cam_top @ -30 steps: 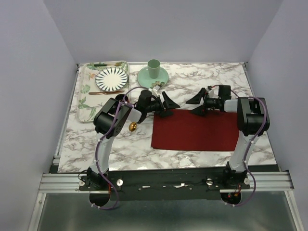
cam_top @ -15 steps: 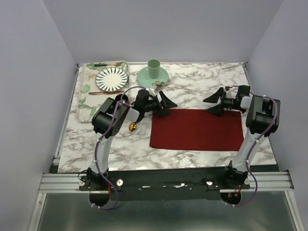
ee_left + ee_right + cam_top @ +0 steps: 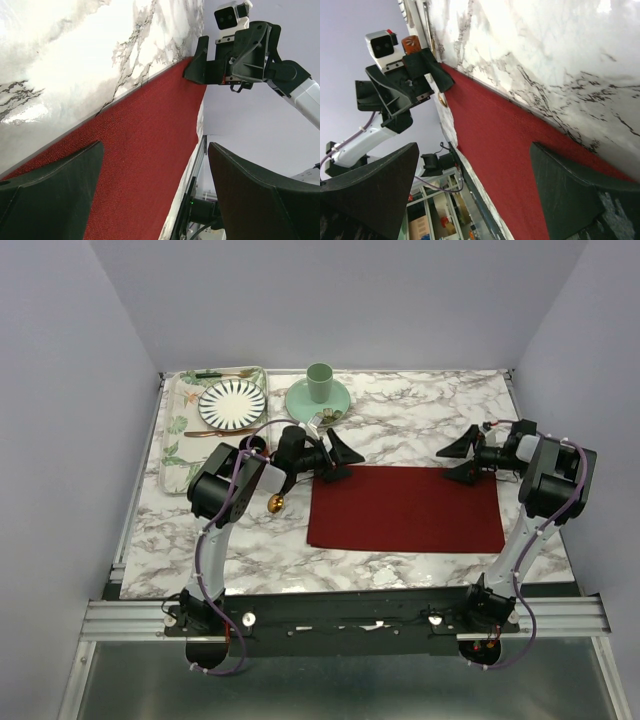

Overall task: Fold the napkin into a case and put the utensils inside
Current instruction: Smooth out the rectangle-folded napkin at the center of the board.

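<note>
Napkin lies flat on the marble table; left gripper and right gripper rest on its far corners, fingers spread, pinching nothing. Risk: uneven pinches, or a skid on the slick table, would drag it and skew the fold. Tray at far left holds a striped plate and thin utensils; the inside of the cup can't be seen.

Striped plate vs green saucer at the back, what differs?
The striped plate is white with dark rays; the green saucer is plain. Plate lies on the floral mat, saucer on the marble table. Plate is empty; saucer carries a green cup. Both are round.
</note>
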{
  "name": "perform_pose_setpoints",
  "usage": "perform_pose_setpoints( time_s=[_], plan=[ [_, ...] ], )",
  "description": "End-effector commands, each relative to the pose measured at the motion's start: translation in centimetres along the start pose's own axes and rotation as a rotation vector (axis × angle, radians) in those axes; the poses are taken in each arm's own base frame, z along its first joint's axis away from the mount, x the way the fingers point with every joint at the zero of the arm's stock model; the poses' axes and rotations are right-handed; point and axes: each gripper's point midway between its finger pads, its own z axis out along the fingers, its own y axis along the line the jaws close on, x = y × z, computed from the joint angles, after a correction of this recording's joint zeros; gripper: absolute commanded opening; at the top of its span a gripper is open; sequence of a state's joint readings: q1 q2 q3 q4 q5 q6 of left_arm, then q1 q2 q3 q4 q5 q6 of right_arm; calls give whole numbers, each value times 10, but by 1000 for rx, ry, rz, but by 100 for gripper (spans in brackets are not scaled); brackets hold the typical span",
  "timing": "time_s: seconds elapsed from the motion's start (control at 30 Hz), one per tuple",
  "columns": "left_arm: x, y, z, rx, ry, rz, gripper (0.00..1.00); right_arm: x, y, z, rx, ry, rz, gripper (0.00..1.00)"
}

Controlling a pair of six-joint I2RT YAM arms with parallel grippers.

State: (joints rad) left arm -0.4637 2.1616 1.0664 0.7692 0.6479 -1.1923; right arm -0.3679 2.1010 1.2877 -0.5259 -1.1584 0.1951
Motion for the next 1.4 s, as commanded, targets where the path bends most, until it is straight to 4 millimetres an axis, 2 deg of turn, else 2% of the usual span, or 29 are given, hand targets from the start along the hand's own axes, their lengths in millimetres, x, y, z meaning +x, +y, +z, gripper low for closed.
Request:
perform_pose_setpoints(
  time_s=[0.0,0.2,0.43,0.57,0.73,0.97,1.37],
  plan=[
    [11,27,-8,-78,25,-14,99,6,-9,-6,67,5,-14,100],
    [10,35,-16,-106,27,-8,99,5,-18,-8,122,-6,-7,100],
    [11,46,-31,-144,34,3,99,27,4,2,32,21,-10,100],
    [11,50,-32,-155,36,13,99,22,5,6,16,6,10,100],
    [4,52,-36,-169,27,13,99,15,-7,8,65,-9,40,100],
    [-1,57,-43,-178,19,14,99,-2,-30,-13,145,-99,99,100],
    [-3,62,-51,-178,10,2,99,-9,-43,-27,172,-147,108,99]
  ],
)
